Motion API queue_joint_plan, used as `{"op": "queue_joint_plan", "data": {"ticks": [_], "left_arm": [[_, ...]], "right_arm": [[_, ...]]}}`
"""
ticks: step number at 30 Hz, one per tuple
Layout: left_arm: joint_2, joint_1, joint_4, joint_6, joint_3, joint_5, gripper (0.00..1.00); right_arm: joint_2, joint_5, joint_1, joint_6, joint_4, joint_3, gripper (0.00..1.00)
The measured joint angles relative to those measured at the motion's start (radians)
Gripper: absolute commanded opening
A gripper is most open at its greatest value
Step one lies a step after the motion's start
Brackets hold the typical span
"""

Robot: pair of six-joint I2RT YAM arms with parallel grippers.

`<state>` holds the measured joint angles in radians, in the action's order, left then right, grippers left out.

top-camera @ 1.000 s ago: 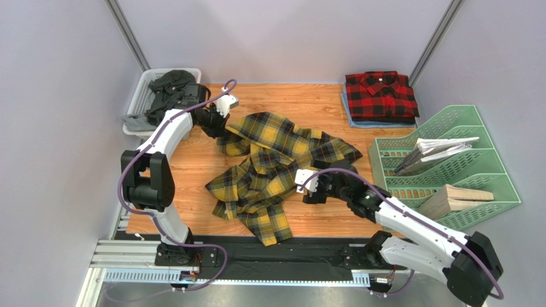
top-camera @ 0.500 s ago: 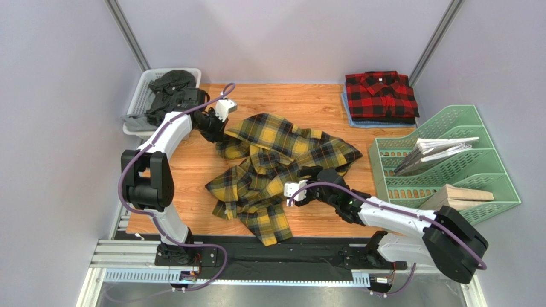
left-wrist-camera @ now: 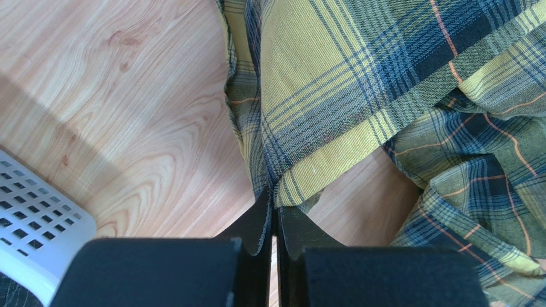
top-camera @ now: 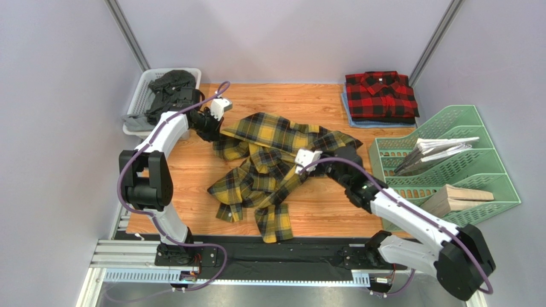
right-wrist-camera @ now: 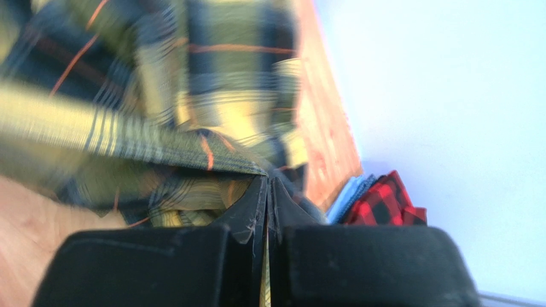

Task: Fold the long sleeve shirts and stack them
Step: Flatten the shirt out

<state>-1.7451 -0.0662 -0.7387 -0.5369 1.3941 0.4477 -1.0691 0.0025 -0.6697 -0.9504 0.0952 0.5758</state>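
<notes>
**Surface.** Wood-grain tabletop (top-camera: 301, 99) of pale orange planks. A black rail runs along the near edge and carries both arm bases.

**Room.** Plain grey-lilac walls on three sides, with a slanted metal post (top-camera: 128, 38) at each back corner.

**Yellow plaid shirt** (top-camera: 282, 137). Lies crumpled and spread across the middle of the tabletop, unfolded, with one sleeve trailing toward the near edge.

**Red plaid shirt** (top-camera: 381, 94). Folded at the far right corner, on top of a blue cloth (top-camera: 349, 116).

**Left gripper** (left-wrist-camera: 275, 214). Its jaws are pinched together on the far-left hem of the yellow plaid shirt, with bare wood beside it.

**Right gripper** (right-wrist-camera: 268, 192). Its jaws are closed on a fold of the same shirt near its right side; this view is blurred.

**White basket** (top-camera: 140, 93). Sits at the far left edge, close to the left gripper, and holds dark garments (top-camera: 170, 86).

**Green file rack** (top-camera: 477, 115). Stands along the right edge, just beside the right forearm, and holds papers (top-camera: 436, 150) and a wooden block (top-camera: 458, 198).
</notes>
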Motion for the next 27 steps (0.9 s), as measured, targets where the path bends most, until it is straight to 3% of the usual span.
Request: {"op": "queue_joint_plan", "data": {"ticks": [7,17,27], "left_arm": [[0.003,0.022,-0.039,0.000,0.088,-0.002,0.00],[0.147,0.026,-0.155,-0.060,0.434,-0.068,0.00],[0.426,0.024,-0.188,-0.097,0.602,-0.140,0.00]], "right_arm": [[0.098,-0.092,0.177,0.208,-0.167,0.272,0.00],[-0.033,-0.183,0.507,0.549,-0.312,0.770,0.00],[-0.027,-0.220,0.590,0.719,-0.351,1.171,0.00]]}}
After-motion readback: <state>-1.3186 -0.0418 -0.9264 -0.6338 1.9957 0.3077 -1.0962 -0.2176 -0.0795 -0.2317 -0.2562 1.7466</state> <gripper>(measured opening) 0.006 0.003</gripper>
